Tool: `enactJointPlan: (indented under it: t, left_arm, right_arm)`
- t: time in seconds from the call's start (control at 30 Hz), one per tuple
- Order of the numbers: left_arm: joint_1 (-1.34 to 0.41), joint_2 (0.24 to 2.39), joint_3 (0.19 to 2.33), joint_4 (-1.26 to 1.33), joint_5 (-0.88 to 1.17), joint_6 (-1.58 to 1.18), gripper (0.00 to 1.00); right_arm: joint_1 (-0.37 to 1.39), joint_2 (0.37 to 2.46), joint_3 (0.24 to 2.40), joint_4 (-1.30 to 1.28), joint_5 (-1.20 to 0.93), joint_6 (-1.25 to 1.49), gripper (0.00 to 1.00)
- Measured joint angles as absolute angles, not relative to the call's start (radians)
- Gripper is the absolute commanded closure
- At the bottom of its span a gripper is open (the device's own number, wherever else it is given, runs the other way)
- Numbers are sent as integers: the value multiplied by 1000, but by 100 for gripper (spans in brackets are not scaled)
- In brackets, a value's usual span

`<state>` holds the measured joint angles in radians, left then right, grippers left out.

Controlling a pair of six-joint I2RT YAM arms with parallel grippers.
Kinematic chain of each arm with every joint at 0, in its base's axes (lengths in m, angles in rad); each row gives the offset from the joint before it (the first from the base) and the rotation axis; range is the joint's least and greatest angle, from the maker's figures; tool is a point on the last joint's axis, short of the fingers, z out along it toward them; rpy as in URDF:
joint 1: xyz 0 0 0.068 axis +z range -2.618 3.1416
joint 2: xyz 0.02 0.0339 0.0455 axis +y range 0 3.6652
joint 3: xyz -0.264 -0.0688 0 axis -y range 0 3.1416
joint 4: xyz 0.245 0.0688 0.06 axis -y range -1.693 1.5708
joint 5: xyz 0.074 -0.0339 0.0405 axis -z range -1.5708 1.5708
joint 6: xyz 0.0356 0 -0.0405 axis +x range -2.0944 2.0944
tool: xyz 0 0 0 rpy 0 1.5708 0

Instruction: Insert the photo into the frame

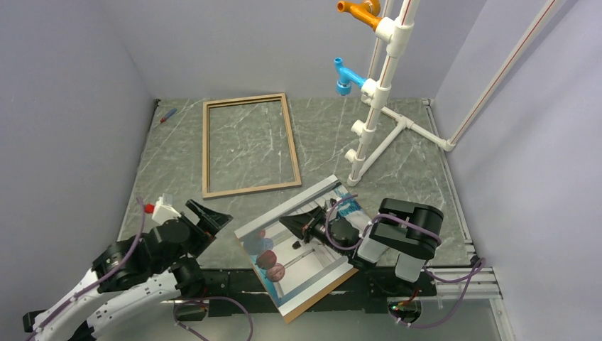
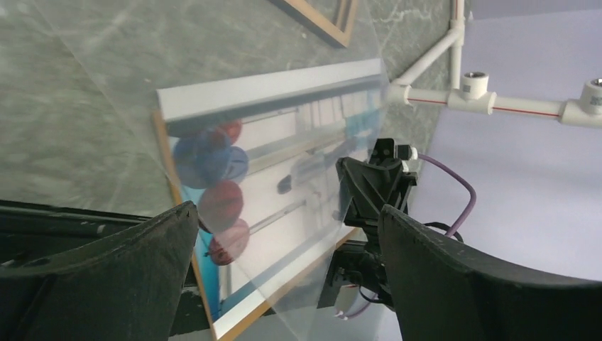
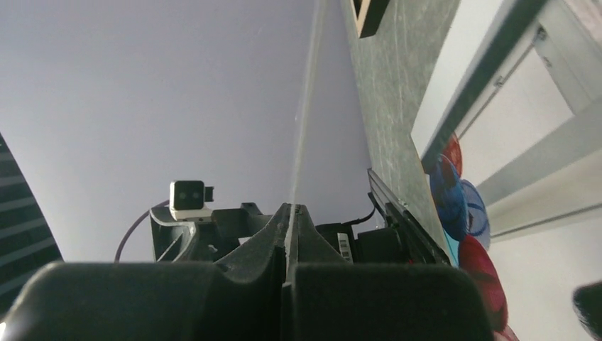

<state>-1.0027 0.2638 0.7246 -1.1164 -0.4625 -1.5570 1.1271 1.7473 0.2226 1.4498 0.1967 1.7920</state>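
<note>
Light-brown wood makes up the thin-railed rectangular picture frame [image 1: 205, 149], which lies flat on the grey-green marbled tabletop [image 1: 319, 135] with the marble showing through its opening. From my remote seat I place everything else against that frame. The large rectangular photo [image 1: 298, 273], a white-and-blue corridor print with red and blue spheres, lies picture side up on the near side of the frame and off to its right. It is turned at an angle, and one corner comes close to the frame's near right corner without touching it. The photo rests on a plain brown backing board [image 1: 330, 286], whose edge shows along the side farthest from the frame. My right gripper [image 3: 291, 209] reaches over the photo toward the frame's near side. Its fingers are clenched on the edge of a clear transparent sheet [image 3: 305, 99], which rises from between them as a thin line in the right wrist view. My left gripper [image 1: 211, 212] sits just off the frame's near left corner, its fingers spread wide and holding nothing. A white plastic pipe stand [image 1: 380, 92] with blue and orange fittings rises to the right of the frame.
</note>
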Motion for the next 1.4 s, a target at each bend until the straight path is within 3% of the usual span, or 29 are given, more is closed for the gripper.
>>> enactJointPlan:
  t: [0.23,0.47,0.73,0.9,1.17,1.4]
  left_arm:
    - [-1003,267,886,-1371,-548,-1566,1]
    - [-1003,267,951,-1518,-621,-1543,1]
    - [-1003,268,950,-1476,-634,-1410,1]
    - [-1003,287,920,-1398,-619,-1321,0]
    - [-1003,378,904,-1275,-559,-1196,1]
    - [-1003,561,880,-1133,-458,-1102,1]
  right_arm:
    - [1119,1714,172,1444,134,1799,100]
    - [1088,1456,159,1296,27,1770,100]
    - [1025,981,261,564,-88,1519,100]
    - [921,807,386,126,-150,1293,100]
    - [804,834,406,-247,-308,1044,100]
    - [746,894,451,-454,-343,856,93]
